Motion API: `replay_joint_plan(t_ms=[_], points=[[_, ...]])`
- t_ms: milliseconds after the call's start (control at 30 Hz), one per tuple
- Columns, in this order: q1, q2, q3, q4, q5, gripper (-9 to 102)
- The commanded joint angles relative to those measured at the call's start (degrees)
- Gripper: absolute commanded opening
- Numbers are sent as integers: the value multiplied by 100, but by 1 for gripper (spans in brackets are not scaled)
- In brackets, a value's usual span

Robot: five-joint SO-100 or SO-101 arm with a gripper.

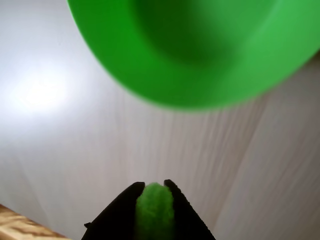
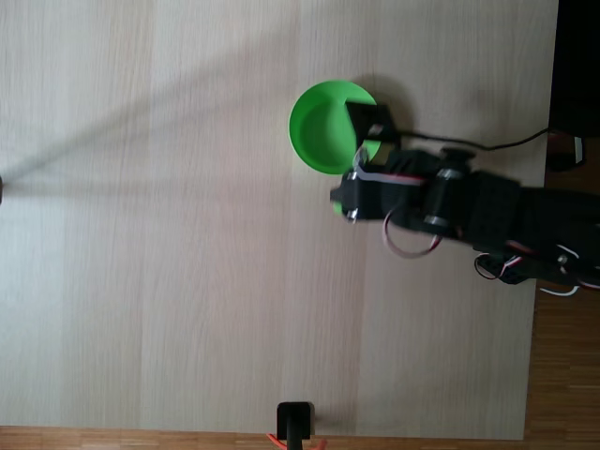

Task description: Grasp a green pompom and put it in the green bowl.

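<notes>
At the bottom edge of the wrist view, the hand point(image 1: 154, 187) has its two dark fingers closed narrowly on the green pompom point(image 1: 155, 207), which bulges between them, lifted above the pale wood-grain table point(image 1: 75, 150). The green bowl point(image 1: 125, 60) hangs blurred at the top, just ahead. The pompom looks soft, very light and easily squashed; a pinch across its middle, as here, should hold, and it will likely drop freely once let go. From the fixed view, the arm point(image 2: 469, 211) reaches in from the table's right edge, its hand point(image 2: 349, 202) just beside the bowl's point(image 2: 309, 131) lower right rim. A sliver of green shows there, probably the pompom point(image 2: 336, 207), not yet over the bowl.
</notes>
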Motion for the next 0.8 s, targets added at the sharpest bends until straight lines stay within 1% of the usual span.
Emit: replay_joint_plan(t_ms=[0,267,400,567,767], points=[[457,229,-396,35,-308,1],[1239,-53,-519,26,-853,3],[1397,-193,-519,26,-923,9],[1345,-185,-466,44,-923,18],[1336,-141,-466,97,-923,24]])
